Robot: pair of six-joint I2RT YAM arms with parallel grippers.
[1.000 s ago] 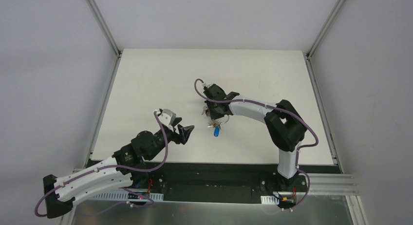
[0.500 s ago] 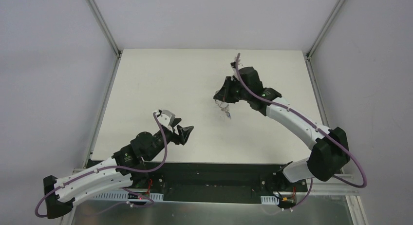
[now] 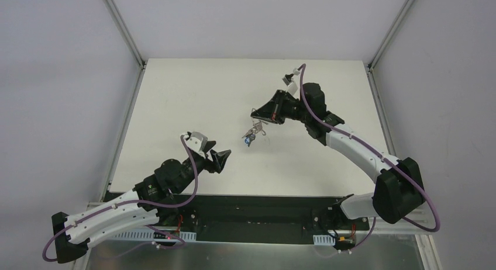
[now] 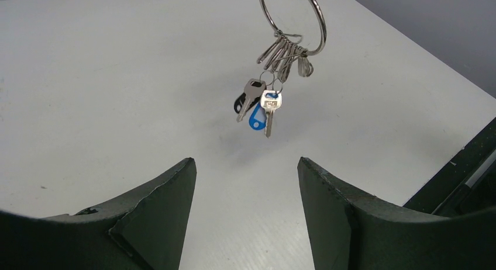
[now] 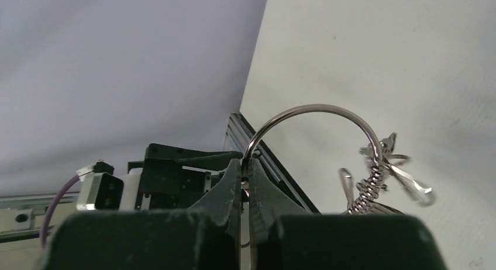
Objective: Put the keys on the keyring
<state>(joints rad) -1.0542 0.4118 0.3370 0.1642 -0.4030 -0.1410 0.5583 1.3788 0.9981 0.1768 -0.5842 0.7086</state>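
My right gripper (image 3: 255,113) is shut on the thin silver keyring (image 5: 316,121) and holds it in the air above the middle of the white table. The ring also shows in the left wrist view (image 4: 320,24). Several small silver clips (image 4: 285,51) hang from it, and below them a blue key (image 4: 255,117) tag and a black one with two silver keys (image 4: 271,103). The bunch (image 3: 251,135) hangs clear of the table. My left gripper (image 3: 221,159) is open and empty, well above the near table, facing the bunch from the near left. Its fingers (image 4: 158,203) are wide apart.
The white table (image 3: 193,100) has grey walls around it and metal frame rails at the back corners. Its black front edge (image 3: 257,200) runs along the arm bases.
My right arm has swung from the near middle out to the right and back, lifting the ring with the keys off the table. The bunch now hangs in the air. My left arm barely moved.
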